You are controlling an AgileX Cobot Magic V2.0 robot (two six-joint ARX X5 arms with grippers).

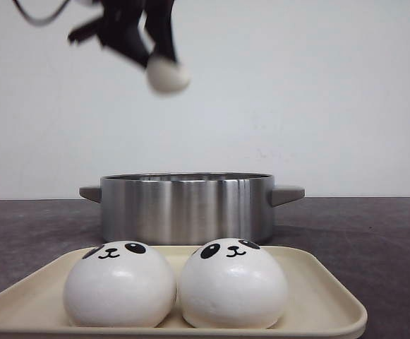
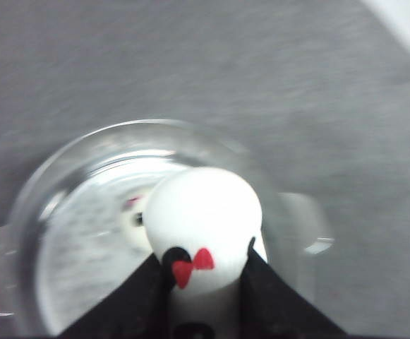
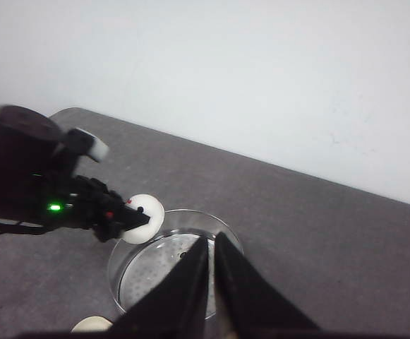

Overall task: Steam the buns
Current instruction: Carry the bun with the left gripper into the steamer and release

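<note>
Left hand grips a bun high above the steel pot, so the loading step is under way; next it seems to need lowering over the pot's mouth before letting go. Right hand hangs closed and empty. Two buns wait on the cream tray on the worktop. The held bun looks to be mirrored inside the empty pot, blurred and half hidden.
</note>
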